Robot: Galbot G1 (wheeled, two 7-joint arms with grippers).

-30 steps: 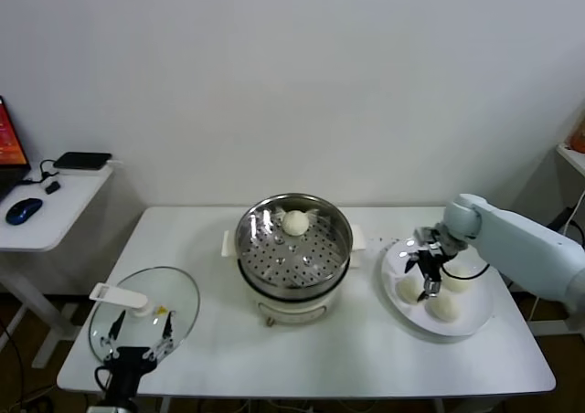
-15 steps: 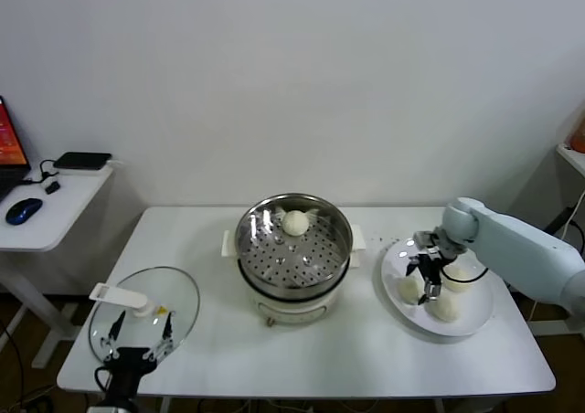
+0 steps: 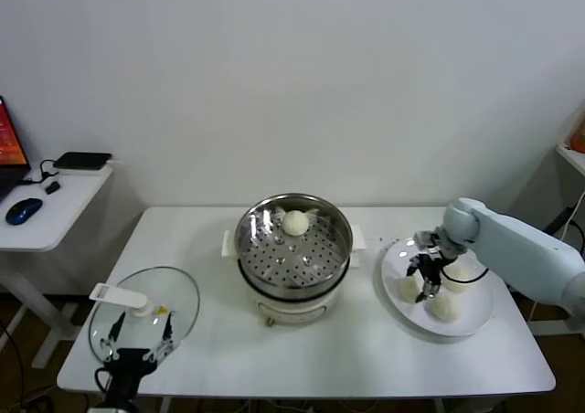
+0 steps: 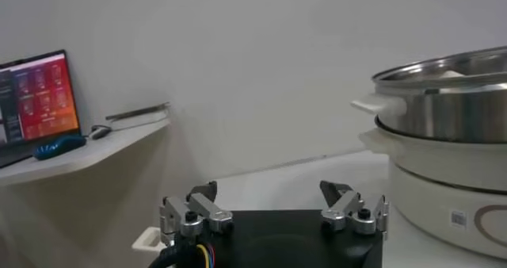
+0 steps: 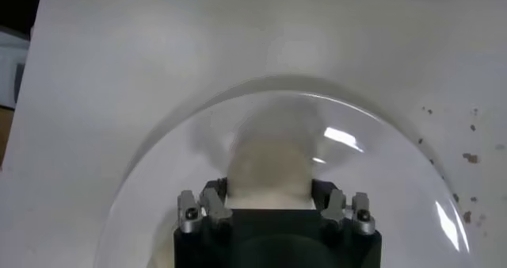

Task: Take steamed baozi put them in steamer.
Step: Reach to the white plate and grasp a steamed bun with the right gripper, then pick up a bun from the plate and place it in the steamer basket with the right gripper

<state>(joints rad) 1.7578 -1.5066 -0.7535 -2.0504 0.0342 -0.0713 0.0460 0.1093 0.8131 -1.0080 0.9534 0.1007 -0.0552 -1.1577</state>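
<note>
The left gripper point(image 3: 135, 349) is parked at the table's point(image 3: 347, 358) near left corner, fingers spread, beside the glass lid point(image 3: 143, 312). On the white plate point(image 3: 466, 326) at the right, one baozi point(image 5: 269, 166) is clasped between the right gripper's point(image 3: 422, 288) fingers; two more baozi point(image 3: 446, 307) lie just beside it. Farther back, a fourth baozi point(image 3: 294, 222) rests inside the steamer point(image 3: 294, 248).

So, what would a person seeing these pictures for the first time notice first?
Probably the shiny steamer at the middle of the white table, with one baozi at its far side. Next, the right claw closed on a bun on the plate to the right. The left claw waits open by the glass lid.
</note>
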